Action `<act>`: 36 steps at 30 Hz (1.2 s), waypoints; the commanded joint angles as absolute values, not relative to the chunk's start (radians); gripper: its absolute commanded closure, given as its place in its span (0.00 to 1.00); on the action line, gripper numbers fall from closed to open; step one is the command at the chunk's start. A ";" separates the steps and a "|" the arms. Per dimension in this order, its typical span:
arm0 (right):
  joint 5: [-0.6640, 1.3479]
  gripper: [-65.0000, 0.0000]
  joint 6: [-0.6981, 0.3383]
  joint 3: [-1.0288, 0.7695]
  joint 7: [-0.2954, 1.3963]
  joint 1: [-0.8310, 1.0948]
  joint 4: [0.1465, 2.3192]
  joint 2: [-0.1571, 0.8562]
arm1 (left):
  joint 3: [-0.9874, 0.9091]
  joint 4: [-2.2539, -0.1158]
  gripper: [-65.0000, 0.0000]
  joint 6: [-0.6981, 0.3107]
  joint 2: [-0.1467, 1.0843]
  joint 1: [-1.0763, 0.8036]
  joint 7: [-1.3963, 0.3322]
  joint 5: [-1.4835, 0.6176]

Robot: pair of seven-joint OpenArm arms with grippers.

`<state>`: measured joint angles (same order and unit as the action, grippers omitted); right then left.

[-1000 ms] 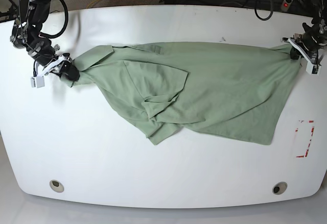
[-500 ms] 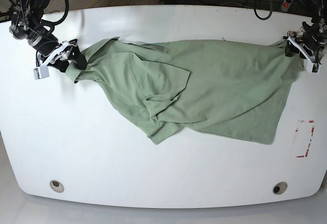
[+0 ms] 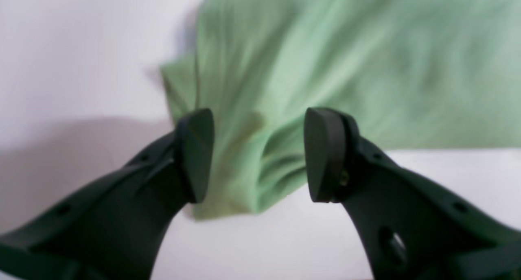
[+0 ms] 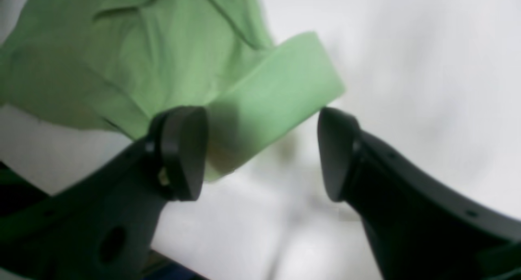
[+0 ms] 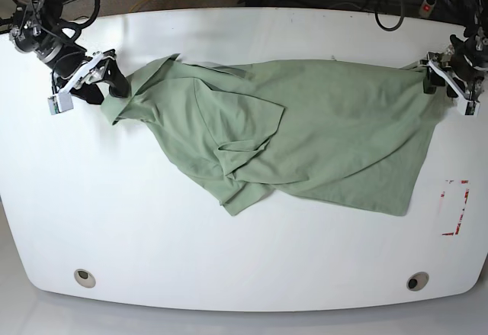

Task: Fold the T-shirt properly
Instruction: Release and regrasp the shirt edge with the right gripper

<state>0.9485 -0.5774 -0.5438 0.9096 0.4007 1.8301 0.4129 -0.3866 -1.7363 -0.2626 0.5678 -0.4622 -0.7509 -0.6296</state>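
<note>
Left gripper (image 3: 258, 154), at the right edge of the base view, has its jaws spread apart with a bunched corner of the T-shirt (image 5: 305, 129) lying loose between the pads, gripped by neither. Right gripper (image 4: 262, 152), at the upper left of the base view, is parted too, one pad touching a flat folded band of the shirt's fabric while the other stands clear of it. The pale green shirt lies spread and rumpled across the middle of the white table (image 5: 229, 274), reaching from one gripper to the other.
</note>
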 commanded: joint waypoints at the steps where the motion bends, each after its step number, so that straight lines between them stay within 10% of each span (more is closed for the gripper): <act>1: 0.975 0.37 -0.590 -0.572 0.915 0.406 1.890 0.437 | -0.398 -1.788 0.49 -0.265 0.579 -0.458 -0.736 -0.641; 36: 0.544 0.37 -0.599 -0.231 0.934 -0.323 1.267 0.297 | -0.397 -1.801 0.49 -0.263 0.532 -0.343 -0.736 -0.634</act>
